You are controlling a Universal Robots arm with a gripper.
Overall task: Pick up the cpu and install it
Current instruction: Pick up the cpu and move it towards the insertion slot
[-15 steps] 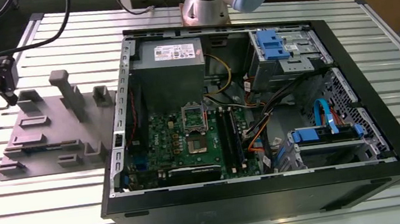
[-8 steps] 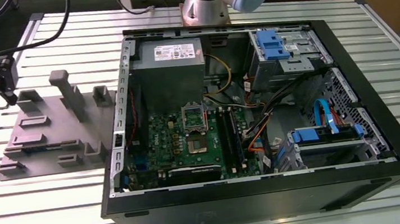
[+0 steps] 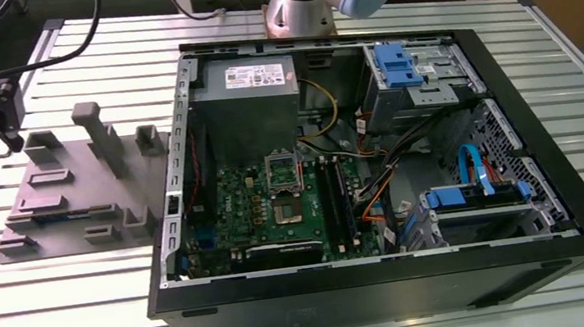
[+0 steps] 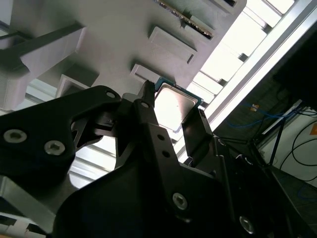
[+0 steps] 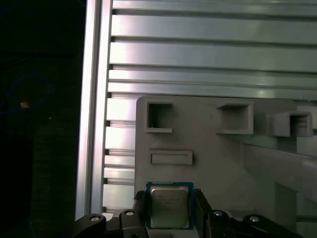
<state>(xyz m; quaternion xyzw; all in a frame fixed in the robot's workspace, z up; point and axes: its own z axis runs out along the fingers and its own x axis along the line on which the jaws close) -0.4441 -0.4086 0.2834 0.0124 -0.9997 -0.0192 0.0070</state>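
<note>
The cpu point(image 5: 169, 207), a small square chip with a pale silvery top and a green rim, sits between my gripper's point(image 5: 170, 210) two black fingers, just over the grey plastic fixture point(image 5: 208, 163). In the second wrist view the cpu point(image 4: 173, 105) is flanked closely by the fingers point(image 4: 148, 116) on both sides, and the gripper point(image 4: 173, 118) looks shut on it. In the exterior view the gripper point(image 3: 0, 114) hangs at the far left end of the fixture point(image 3: 75, 196). The open socket frame point(image 3: 285, 187) lies in the middle of the motherboard point(image 3: 253, 209).
An open black computer case point(image 3: 393, 276) lies on the slatted metal table point(image 3: 65, 296), with a power supply point(image 3: 244, 86), blue drive brackets point(image 3: 396, 65) and loose cables point(image 3: 383, 186) inside. Upright grey posts point(image 3: 101, 136) rise from the fixture. The arm's base point(image 3: 302, 5) stands behind the case.
</note>
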